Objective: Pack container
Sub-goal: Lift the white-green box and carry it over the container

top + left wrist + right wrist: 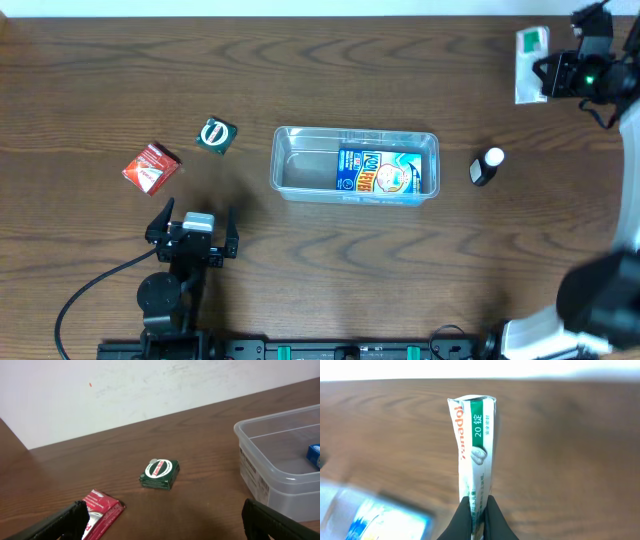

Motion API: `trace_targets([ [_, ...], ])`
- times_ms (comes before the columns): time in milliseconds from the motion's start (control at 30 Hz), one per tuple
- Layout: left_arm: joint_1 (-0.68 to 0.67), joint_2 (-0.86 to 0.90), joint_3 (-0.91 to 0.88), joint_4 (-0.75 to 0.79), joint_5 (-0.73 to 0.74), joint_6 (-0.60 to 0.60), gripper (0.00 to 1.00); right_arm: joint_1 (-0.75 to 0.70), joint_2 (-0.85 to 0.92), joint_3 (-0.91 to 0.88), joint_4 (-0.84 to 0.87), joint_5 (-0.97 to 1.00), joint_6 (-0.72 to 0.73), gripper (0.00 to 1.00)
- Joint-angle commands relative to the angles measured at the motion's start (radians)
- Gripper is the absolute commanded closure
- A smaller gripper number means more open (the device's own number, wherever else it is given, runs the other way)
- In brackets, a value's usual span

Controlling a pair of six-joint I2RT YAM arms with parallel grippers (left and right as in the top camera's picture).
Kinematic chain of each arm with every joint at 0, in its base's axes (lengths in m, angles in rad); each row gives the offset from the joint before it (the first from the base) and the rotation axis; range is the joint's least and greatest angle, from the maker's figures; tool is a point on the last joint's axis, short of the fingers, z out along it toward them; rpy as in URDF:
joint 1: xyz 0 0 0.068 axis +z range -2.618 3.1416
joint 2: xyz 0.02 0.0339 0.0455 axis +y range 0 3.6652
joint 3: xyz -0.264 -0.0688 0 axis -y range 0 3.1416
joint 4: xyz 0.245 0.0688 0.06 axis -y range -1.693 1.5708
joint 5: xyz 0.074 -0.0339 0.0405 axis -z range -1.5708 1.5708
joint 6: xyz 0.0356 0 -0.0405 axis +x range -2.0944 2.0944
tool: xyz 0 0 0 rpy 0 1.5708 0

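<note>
- At centre of the tabletop (320,290): container (300,168), a clear shallow tub, long side running left to right. A blue packet (385,172) lies flat in its right half.
- Left of the tub, well apart: small green box (217,134). Further left, a red packet (151,166). Both rest on the wood.
- Right of the tub, near it: dark bottle with a white cap (487,166).
- Left fingers (280,522): spread wide, gripping nothing, low over the near side, facing the green box and red packet.
- Far right corner: right fingers (495,522) pinched tight on one end of a white-and-green tablet box (472,445), well apart from the tub.
</note>
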Motion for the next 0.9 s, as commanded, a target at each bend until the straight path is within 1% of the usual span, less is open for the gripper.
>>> trace_targets([
  [0, 0.004, 0.000, -0.018, -0.033, 0.012, 0.013, 0.02, 0.103, -0.092, 0.006, -0.068, -0.129, -0.374, 0.99],
  [67, 0.004, 0.000, -0.018, -0.033, 0.012, 0.013, 0.02, 0.177, -0.132, 0.006, -0.129, -0.108, -0.548, 0.99],
  [100, 0.004, 0.000, -0.018, -0.033, 0.012, 0.013, 0.02, 0.233, -0.148, 0.006, -0.168, -0.085, -0.657, 0.99],
  [167, 0.004, 0.000, -0.018, -0.033, 0.012, 0.013, 0.02, 0.320, -0.160, 0.006, -0.220, -0.020, -0.797, 0.99],
  [233, 0.004, 0.000, -0.018, -0.033, 0.012, 0.013, 0.02, 0.406, -0.159, 0.006, -0.253, 0.079, -0.883, 0.99],
  [333, 0.004, 0.000, -0.018, -0.033, 0.012, 0.013, 0.02, 0.522, -0.138, 0.006, -0.261, 0.249, -0.898, 0.99],
  [500, 0.004, 0.000, -0.018, -0.033, 0.012, 0.013, 0.02, 0.627, -0.076, 0.006, -0.261, 0.374, -0.898, 0.99],
  [567, 0.004, 0.000, -0.018, -0.033, 0.012, 0.013, 0.02, 0.641, -0.049, 0.006, -0.270, 0.381, -0.900, 0.97],
  [633, 0.004, 0.000, -0.018, -0.033, 0.012, 0.013, 0.02, 0.646, -0.016, 0.006, -0.283, 0.386, -0.923, 0.99],
  [867, 0.004, 0.000, -0.018, -0.033, 0.012, 0.013, 0.02, 0.646, 0.099, 0.006, -0.297, 0.388, -0.920, 0.99],
])
